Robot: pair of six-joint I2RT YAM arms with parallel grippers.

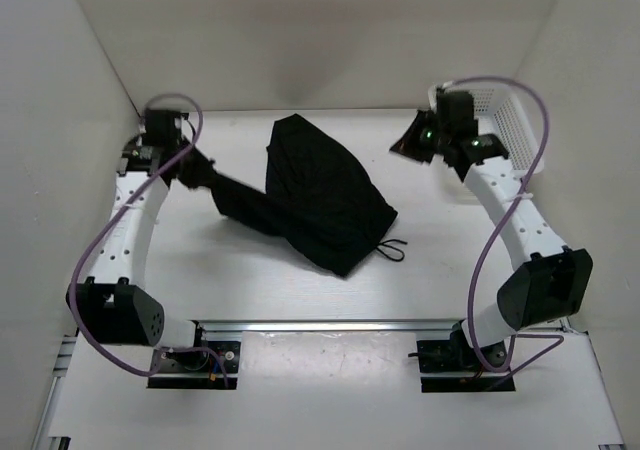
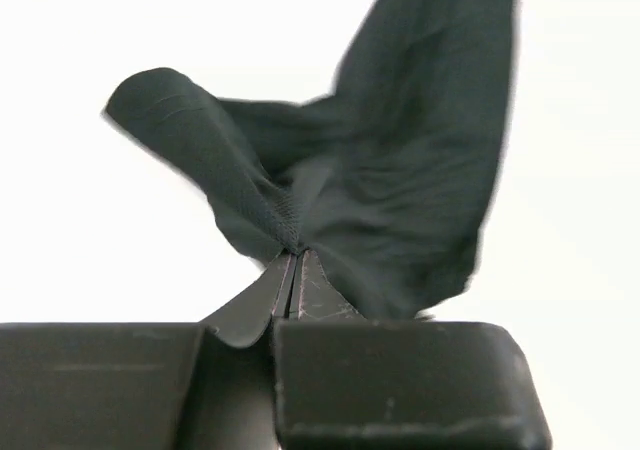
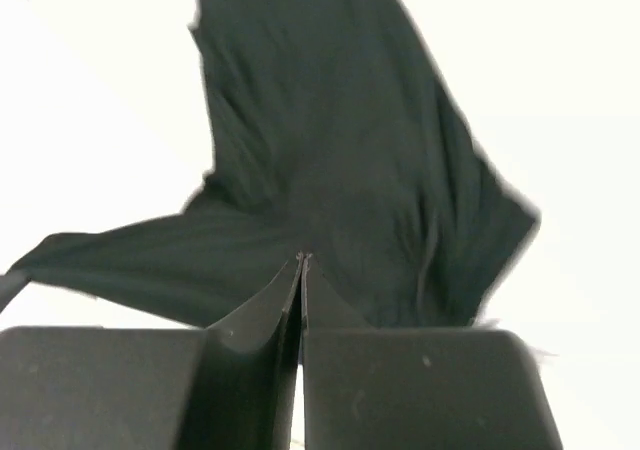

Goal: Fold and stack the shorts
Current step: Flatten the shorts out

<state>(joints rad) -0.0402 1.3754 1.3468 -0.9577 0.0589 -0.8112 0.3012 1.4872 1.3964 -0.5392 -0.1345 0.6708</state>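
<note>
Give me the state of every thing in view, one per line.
shorts: unfolded, bunched on the table, one corner stretched left.
drawstring: loose on the table.
left gripper: jaws shut on the shorts.
right gripper: jaws shut, clear of the shorts.
basket: upright, contents unclear.

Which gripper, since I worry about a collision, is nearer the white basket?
Right. The right gripper sits just beside the basket in the far right corner; the left gripper is across the table, jaws shut on the shorts.
</note>
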